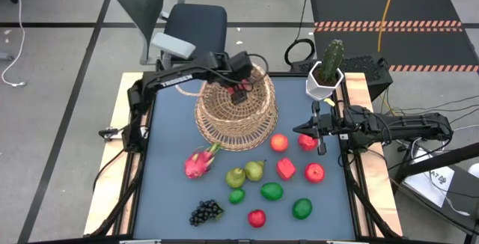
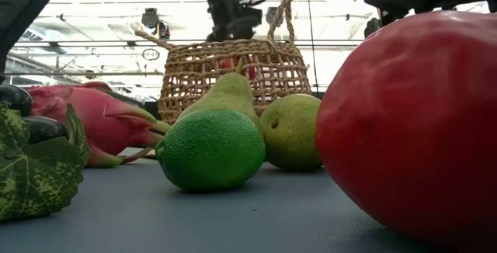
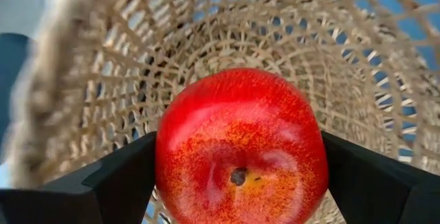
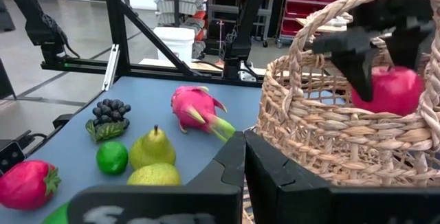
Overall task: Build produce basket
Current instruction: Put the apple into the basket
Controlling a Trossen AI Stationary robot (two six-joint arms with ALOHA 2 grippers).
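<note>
I have the left hand over the mouth of the basket, its two fingers spread wide around a red apple that they grip between them. In the left wrist view the apple fills the gap between the fingers, and the woven wall curves away behind it, so the fruit sits above the inside of the basket, not yet resting on its floor (as far as I can judge). The basket stands at the far middle of the desk, directly under this hand.

So the step in hand is the drop. The next move, I think, calls for lowering a little, keeping clear of the looped handle, then letting the fingers part.

Nearer to me than the hand lies the remaining produce: a dragon fruit, a grape bunch, two pears, limes and more red fruit, all still on the desk and well apart from the basket's inside.

Further right, the right hand waits just beside the basket, fingers pressed shut on nothing, with the white cactus pot beyond it.
</note>
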